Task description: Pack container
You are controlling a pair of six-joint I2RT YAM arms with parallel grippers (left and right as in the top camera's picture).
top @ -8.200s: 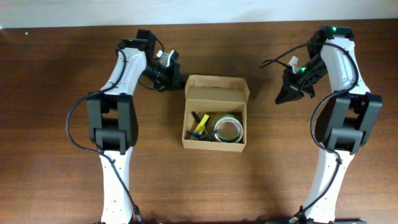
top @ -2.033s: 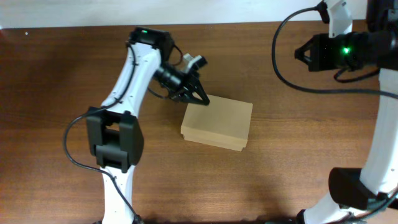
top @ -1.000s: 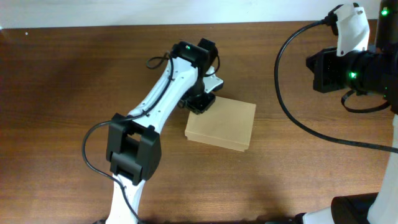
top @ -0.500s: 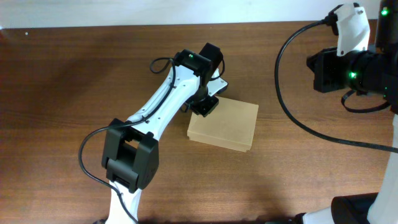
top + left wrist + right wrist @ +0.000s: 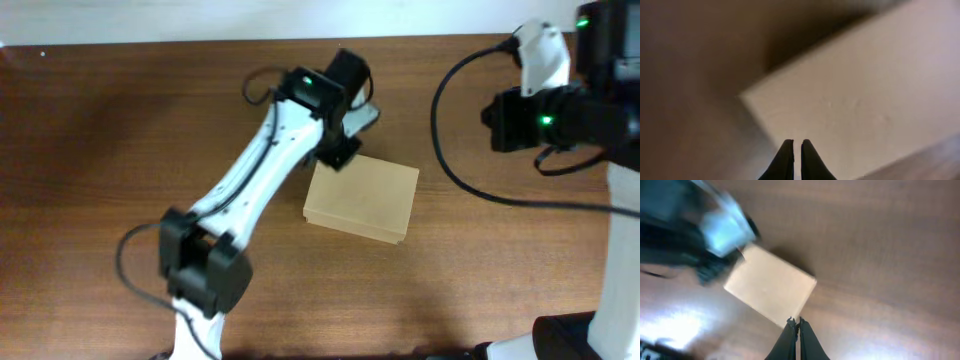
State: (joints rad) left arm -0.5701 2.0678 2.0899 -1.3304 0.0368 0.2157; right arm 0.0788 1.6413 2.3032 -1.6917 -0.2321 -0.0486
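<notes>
Left hand [image 5: 797,143] pinched over closed container [image 5: 362,202] on table [image 5: 100,150].

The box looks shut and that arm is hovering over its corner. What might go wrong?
1. The shut left jaws hang above the box near one corner, not its middle, so it may slide or twist on the table if they press down.
2. No fastening shows on the lid; it might spring up.
3. The right arm hangs high, so nothing steadies the box.
</notes>
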